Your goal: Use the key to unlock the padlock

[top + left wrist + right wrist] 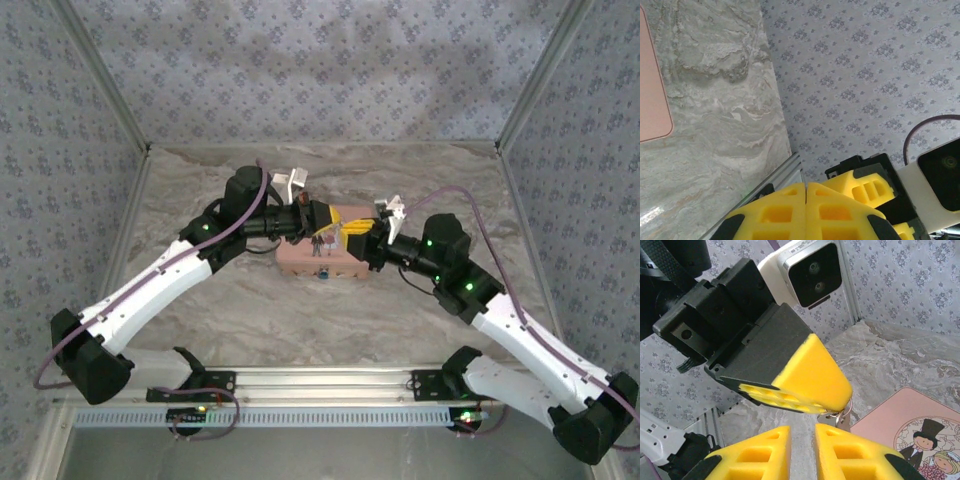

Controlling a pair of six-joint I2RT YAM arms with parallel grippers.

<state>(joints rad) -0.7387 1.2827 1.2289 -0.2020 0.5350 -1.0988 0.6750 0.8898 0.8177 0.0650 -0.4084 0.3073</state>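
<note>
Marbled tabletop lay beneath, floral walls behind. Left gripper pinched, perhaps, a metal piece; right gripper stood slightly parted, empty.

A tiny piece of dull metal with a small silvery ring, the key pokes out below the tip of my left gripper. The gripper's yellow pads are pressed together on it and hide most of it, and it hangs just beside a corner of the pink tin. From overhead, the padlock is a tiny bluish speck against the middle of the tin's front wall, low near the surface, too small to tell its pose or whether its shackle is closed.
</note>
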